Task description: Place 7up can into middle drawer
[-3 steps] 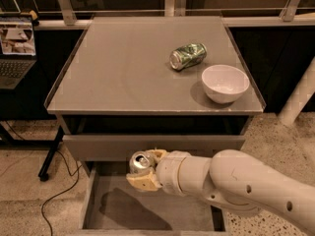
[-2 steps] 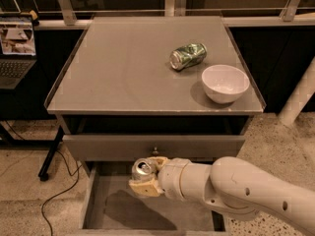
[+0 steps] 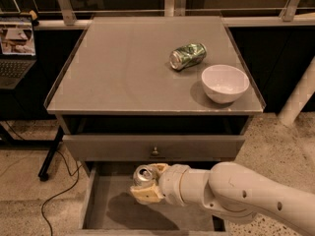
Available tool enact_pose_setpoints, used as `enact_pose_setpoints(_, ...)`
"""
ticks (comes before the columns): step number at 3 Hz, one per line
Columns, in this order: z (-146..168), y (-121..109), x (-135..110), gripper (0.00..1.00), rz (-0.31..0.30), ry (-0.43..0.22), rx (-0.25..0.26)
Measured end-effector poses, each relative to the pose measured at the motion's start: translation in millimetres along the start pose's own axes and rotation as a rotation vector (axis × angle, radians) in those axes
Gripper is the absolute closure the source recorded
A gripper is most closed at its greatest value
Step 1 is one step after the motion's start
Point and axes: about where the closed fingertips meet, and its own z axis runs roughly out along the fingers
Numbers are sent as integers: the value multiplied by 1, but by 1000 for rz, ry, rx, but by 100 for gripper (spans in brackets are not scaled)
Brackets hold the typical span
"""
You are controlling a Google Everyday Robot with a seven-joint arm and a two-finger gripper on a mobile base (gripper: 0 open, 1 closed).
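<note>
Scanning from the left edge: a laptop (image 3: 15,48) sits open on a separate stand beyond the desk's left side, and a cable (image 3: 59,191) trails over the floor below it. Neither matters to the job.
Desk top: the desk (image 3: 123,68) carries nothing toward its left edge or front-left corner.
Middle drawer: the middle drawer (image 3: 106,205) is pulled out below the desk's front edge, with its grey floor bare on the left side and a shadow lying across it.
Upper drawer front: the drawer front (image 3: 98,147) with its knob (image 3: 155,151) is shut and hangs right above the can's top.
7up can: the 7up can (image 3: 143,175) is upright, silver top showing, over the open drawer below the middle of the front edge. It looks to be off the floor, though how high I cannot tell.
Gripper: the gripper (image 3: 149,183) has its jaws clamped on the can's sides, reaching in from the right on the white arm (image 3: 236,193).
Right half of the top: a green can (image 3: 187,56) lies on its side, with a white bowl (image 3: 225,83) just beside it near the front-right corner.
Risk, early release: letting go too high would likely let the can topple and roll on the flat floor.
Risk, clearance: lifting or tilting could knock the can's top against the drawer front.
Risk, arm: dropping the forearm could catch the drawer's right wall.
</note>
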Motion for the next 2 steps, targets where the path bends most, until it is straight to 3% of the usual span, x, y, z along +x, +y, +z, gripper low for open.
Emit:
enact_pose_setpoints(1, 8, -1, 21, 100, -4, -4, 38)
enact_pose_setpoints(2, 24, -20, 52, 100, 22, -38, 91)
